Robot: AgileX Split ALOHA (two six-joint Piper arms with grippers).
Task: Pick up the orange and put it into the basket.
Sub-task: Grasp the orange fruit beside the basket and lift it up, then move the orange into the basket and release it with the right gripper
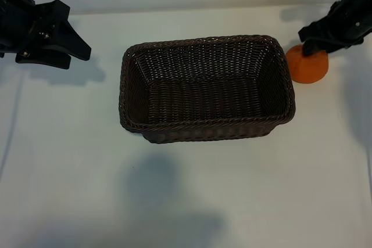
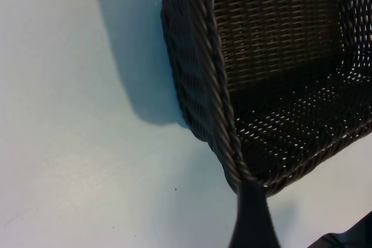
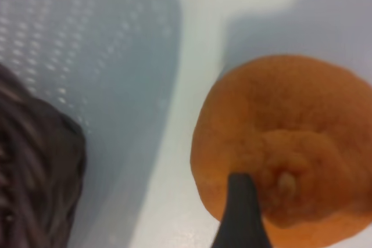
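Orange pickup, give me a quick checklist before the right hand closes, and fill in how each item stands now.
1. Orange on the table beside the basket, outside it: ok.
2. Right hand over the orange: ok.
3. Right hand open: ok.
4. Fingers on both sides of the orange: cannot tell, only one fingertip shows.
5. Basket empty: ok.
6. Left hand away from the orange, beyond the basket: ok.

Orange [image 3: 279, 143]: fills the near side of the view, sitting on the tabletop, puckered nub facing the camera.
Right tool: one dark fingertip [image 3: 241, 213] pokes in over the orange's lower edge, right beside the nub; its partner is out of shot.
Basket [image 3: 35, 178]: a dark woven corner, near the orange but apart from it.
Tabletop [image 3: 186, 39]: pale, dappled with the basket's shadow.
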